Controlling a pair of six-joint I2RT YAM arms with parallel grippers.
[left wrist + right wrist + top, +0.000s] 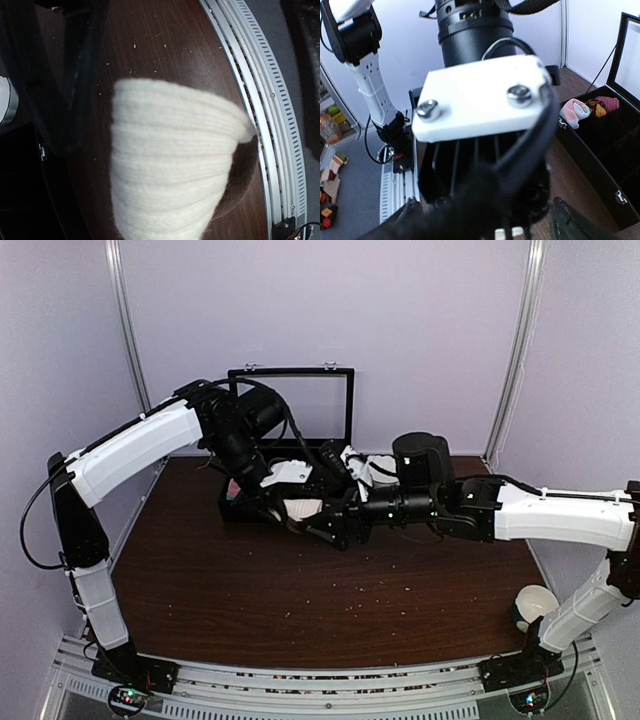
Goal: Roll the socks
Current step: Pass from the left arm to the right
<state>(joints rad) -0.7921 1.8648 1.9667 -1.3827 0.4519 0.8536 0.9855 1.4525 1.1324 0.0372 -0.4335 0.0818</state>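
**Top view, read from 9 o'clock to 3 o'clock.** The left arm reaches in from 9 o'clock to the black hinged-lid compartment box (592,165), which stands at 12 o'clock on the dark brown wooden table (300,610). Toward the box's 9 o'clock end lies the long pink fabric sock with mint and white patches (574,113). A dark red and orange sock bundle (603,105) lies just beside it; whether they share a compartment cannot be told.

The left gripper (278,498) hangs at the box's front wall, jaws together and apparently clamped on the short cream-beige ribbed knit sock (170,170). In the left wrist view this sock droops as a cone with its mouth open toward 3 o'clock, hiding the fingers.

The right gripper (322,528) meets the sock from 3 o'clock. Whether its jaws are apart or together cannot be told, because a white plate with two screws (480,100) fills its wrist view. A white cup-like object (537,603) sits at 4 o'clock by the right arm's base, well apart.

**Handling (judged).** Both socks look light, soft and limp, so they will probably sag and unroll unless pinched. The ribbed knit should resist slipping. The cream sock is best taken at its cuff edge, the pink one at whichever end shows above the compartment.

**Obstacles (judged).** The box's front wall and raised lid crowd the left wrist, and the two wrists are close together. The bundle lies against the pink sock.
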